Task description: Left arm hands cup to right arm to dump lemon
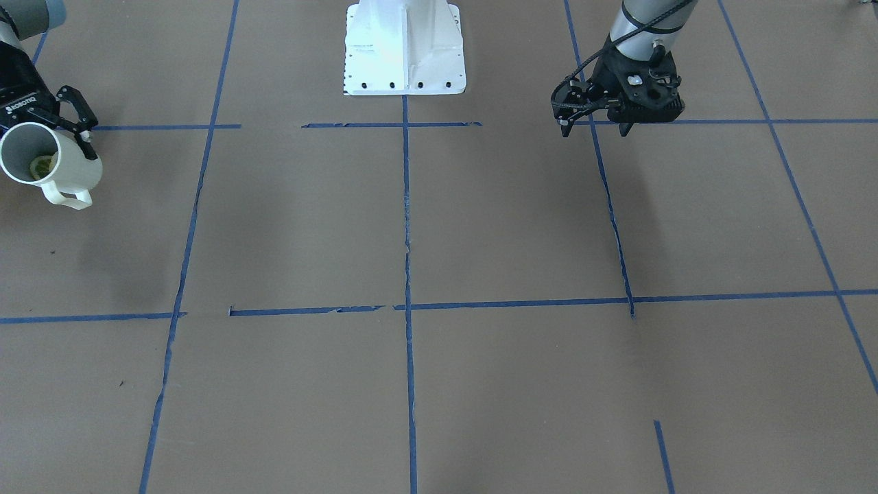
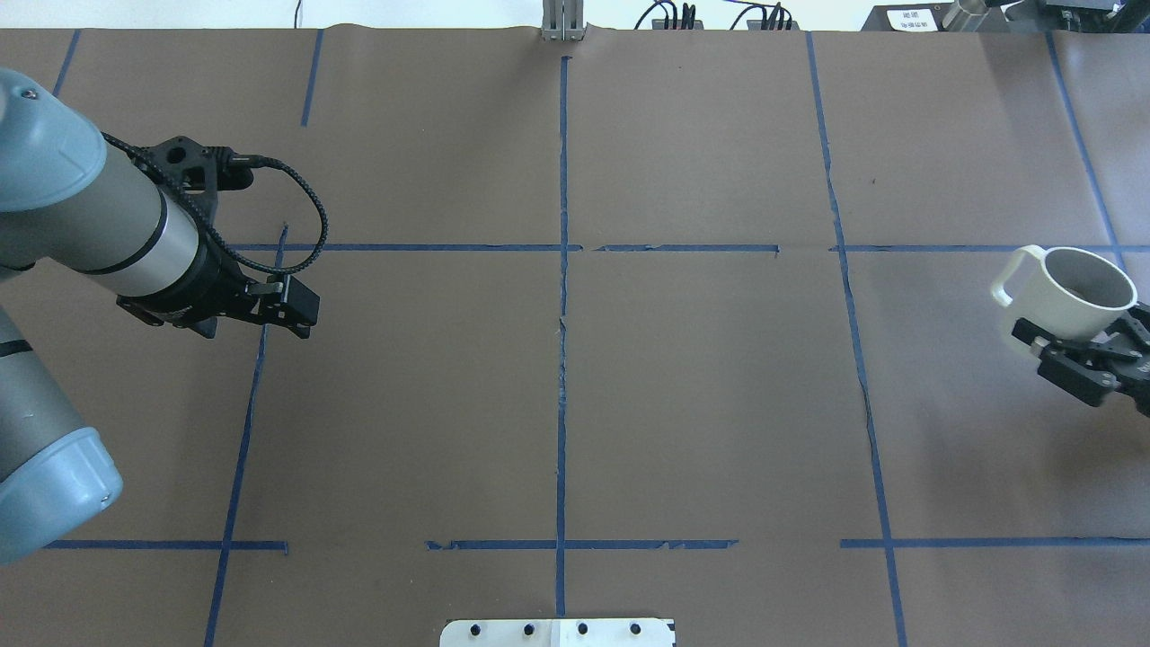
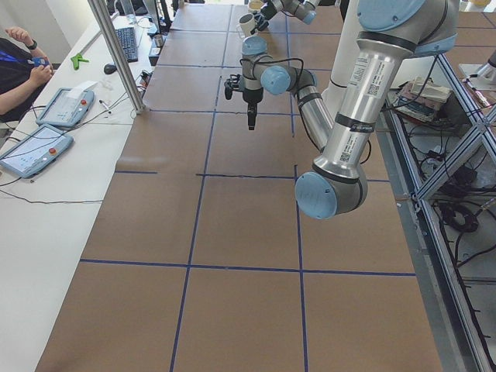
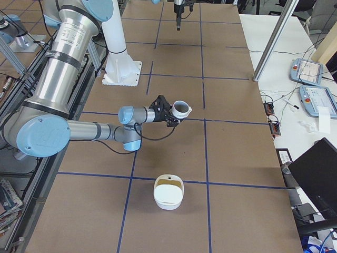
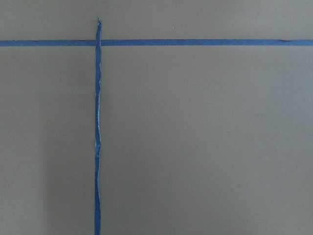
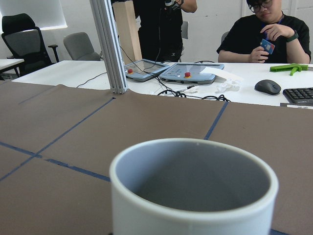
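Our right gripper [image 2: 1083, 346] clamps the cup [image 1: 51, 165] mouth-up, lemon [image 1: 42, 167] inside; our left gripper [image 1: 594, 129] hangs spread, well apart.

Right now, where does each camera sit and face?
Overhead: behind the robot, looking down; left gripper, right gripper holding the cup.
Front-facing: opposite, facing the base; lemon visible in cup.
Exterior left: left end; left arm near.
Exterior right: right end; right arm near.
Left wrist: straight down on blue tape.
Right wrist: over cup rim toward people.
Shared: overhead and front-facing show both grippers.
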### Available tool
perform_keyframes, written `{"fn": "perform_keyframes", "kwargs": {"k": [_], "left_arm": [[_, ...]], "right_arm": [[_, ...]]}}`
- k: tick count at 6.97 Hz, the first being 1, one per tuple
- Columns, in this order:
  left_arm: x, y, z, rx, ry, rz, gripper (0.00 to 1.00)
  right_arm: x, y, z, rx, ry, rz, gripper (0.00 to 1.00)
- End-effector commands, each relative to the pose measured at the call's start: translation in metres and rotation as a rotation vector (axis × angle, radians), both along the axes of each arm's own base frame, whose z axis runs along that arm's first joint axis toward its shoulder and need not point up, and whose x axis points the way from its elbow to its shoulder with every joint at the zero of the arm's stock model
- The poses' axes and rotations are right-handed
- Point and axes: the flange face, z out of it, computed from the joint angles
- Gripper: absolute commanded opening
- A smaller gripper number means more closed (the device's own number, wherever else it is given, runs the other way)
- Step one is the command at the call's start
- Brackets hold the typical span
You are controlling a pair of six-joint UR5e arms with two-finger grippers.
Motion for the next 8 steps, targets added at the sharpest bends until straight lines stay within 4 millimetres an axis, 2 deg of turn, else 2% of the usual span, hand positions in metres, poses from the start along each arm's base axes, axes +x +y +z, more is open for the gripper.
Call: {"fn": "perform_keyframes", "kwargs": {"k": [1,3,4,5,6,7,8], "left_arm": [[0.005,-0.001,0.0,-0.007,0.0,0.0,1.0],[0.009,0.001,0.0,-0.013,-0.001,0.002,1.0],[0.012,-0.001,-0.007,-0.018,0.009,-0.009,1.0],[0.018,0.001,-0.009,-0.018,0.01,0.0,1.0],[0.018,0.001,-0.009,-0.017,0.011,0.0,1.0],[0.018,0.002,-0.009,-0.017,0.011,0.002,1.0],[0.018,0.002,-0.009,-0.017,0.011,0.002,1.0]], "right_arm": [[0.076,0.045,0.099,0.005,-0.085,0.006,0.42],[0.131,0.068,0.142,-0.074,-0.237,0.062,0.42],[0.165,0.09,0.175,-0.122,-0.303,0.071,0.42],[0.176,0.094,0.18,-0.155,-0.394,0.098,0.42],[0.175,0.089,0.18,-0.202,-0.486,0.12,0.42],[0.172,0.086,0.179,-0.247,-0.571,0.122,0.42],[0.157,0.072,0.174,-0.287,-0.714,0.131,0.42]]}}
